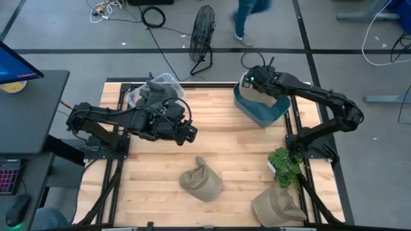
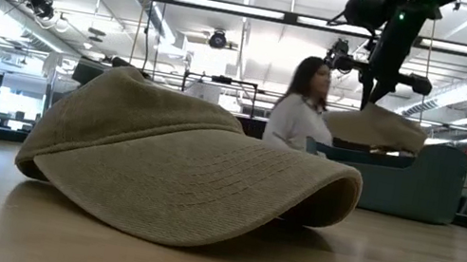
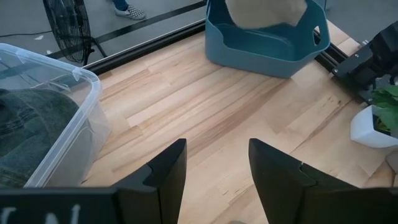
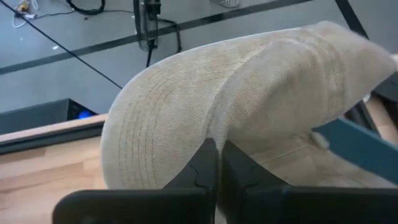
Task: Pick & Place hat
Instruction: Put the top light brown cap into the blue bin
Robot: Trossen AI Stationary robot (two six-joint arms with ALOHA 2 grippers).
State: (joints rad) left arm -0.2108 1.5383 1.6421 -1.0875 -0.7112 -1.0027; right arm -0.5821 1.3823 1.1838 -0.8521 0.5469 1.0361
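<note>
A beige corduroy hat (image 4: 261, 87) hangs from my shut right gripper (image 4: 214, 155) over the blue bin (image 1: 262, 110) at the table's far right; in the low view the hat (image 2: 377, 127) sits just above the bin (image 2: 415, 192). Two more tan hats lie on the table, one near the middle (image 1: 201, 181) and one at the near right edge (image 1: 276, 206); the first fills the low view (image 2: 179, 165). My left gripper (image 3: 214, 168) is open, holds nothing and hovers over bare wood left of centre (image 1: 186, 131). My right gripper pinches a raised fold of the hat's cloth (image 4: 217, 127) between its two fingers, near where brim and crown meet. The fingers come from above, pointing down. The hat is lifted clear and hangs roughly level below them (image 2: 377, 127), over the blue bin's opening.
A clear plastic bin (image 1: 154, 90) with dark grey hats stands at the far left, beside my left arm. A small potted plant (image 1: 282, 163) stands near the right edge. A fan (image 1: 202, 32) and a person (image 2: 301, 104) are beyond the far edge. Bare wood lies mid-table.
</note>
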